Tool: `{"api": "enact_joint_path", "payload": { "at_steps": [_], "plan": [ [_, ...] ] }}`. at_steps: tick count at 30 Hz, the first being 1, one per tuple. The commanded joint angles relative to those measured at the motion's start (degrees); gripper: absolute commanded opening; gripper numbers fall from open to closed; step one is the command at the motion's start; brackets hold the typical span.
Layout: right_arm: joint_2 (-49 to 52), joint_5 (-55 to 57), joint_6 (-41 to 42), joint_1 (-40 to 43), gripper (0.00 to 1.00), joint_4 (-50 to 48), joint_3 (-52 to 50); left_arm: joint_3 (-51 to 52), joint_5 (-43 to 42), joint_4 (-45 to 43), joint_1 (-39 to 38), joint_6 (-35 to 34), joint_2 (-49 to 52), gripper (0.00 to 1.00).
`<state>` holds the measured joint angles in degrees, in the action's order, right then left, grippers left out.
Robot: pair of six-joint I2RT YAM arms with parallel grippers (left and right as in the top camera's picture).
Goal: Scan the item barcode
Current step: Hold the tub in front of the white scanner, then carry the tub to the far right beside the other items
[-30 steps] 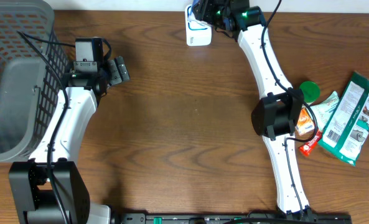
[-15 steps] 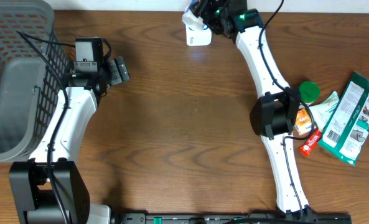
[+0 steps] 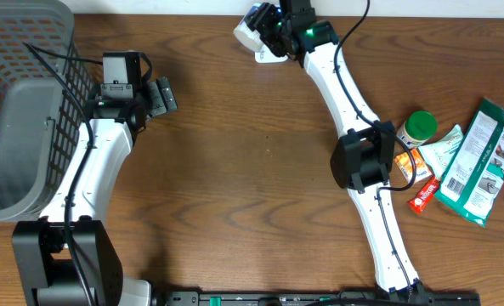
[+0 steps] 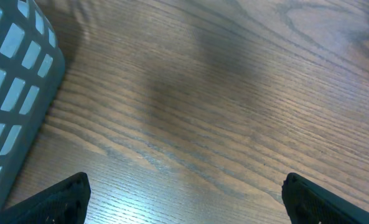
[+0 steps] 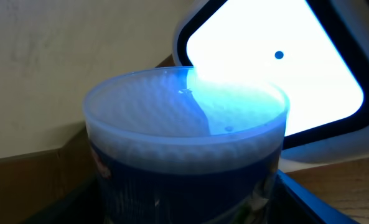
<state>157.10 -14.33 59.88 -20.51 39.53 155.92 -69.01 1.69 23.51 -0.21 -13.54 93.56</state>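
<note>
At the far edge of the table, my right claw is clamped on a round tub, holding it up just in front of the scanner, whose window glows white. I judge this to be the scan step itself: the tub is presented, but I cannot tell whether a barcode faces the window. The next move likely calls for turning the tub slowly until the printed code meets the light, without loosening my hold. The tub has a frosted, dimpled lid lit pale blue and a dark blue label round its wall; the print is too blurred to read. My left claw hangs with its jaws wide apart, holding nothing, near the basket.
</note>
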Motion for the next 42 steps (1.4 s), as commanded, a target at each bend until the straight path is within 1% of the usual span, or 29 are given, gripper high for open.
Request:
{"api": "enact_joint_path", "payload": {
  "at_steps": [1,19,25,27,31,33,38,42],
  "plan": [
    [0.20,1.38,1.01,0.00,0.01,-0.31,0.74,0.55,0.50,-0.07,0.26,-0.31,0.83,0.98],
    [-0.87,-2.21,2.01,2.58,0.01,-1.16,0.85,0.55,0.50,-0.07,0.26,-0.31,0.83,0.98],
    [-1.27,-2.27,1.01,2.69,0.01,-1.03,0.85,0.55,0.50,-0.07,0.26,-0.31,0.85,0.98],
    [-2.25,-2.19,-0.70,2.86,0.01,-0.35,0.85,0.55,0.50,-0.04,0.26,-0.31,0.83,0.98],
    [-6.38,-2.03,-5.53,3.28,0.01,2.97,0.85,0.55,0.50,-0.04,0.26,-0.31,0.83,0.98],
    [-9.20,-2.05,-9.35,3.45,0.01,5.95,0.85,0.55,0.50,-0.07,0.26,-0.31,0.83,0.98],
    [-17.84,-3.91,-23.63,3.72,0.01,19.10,0.85,0.55,0.50,-0.04,0.26,-0.31,0.83,0.98],
    [-24.83,-4.13,-36.35,4.11,0.01,34.67,0.85,0.55,0.50,-0.07,0.26,-0.31,0.83,0.98]
  ]
}}
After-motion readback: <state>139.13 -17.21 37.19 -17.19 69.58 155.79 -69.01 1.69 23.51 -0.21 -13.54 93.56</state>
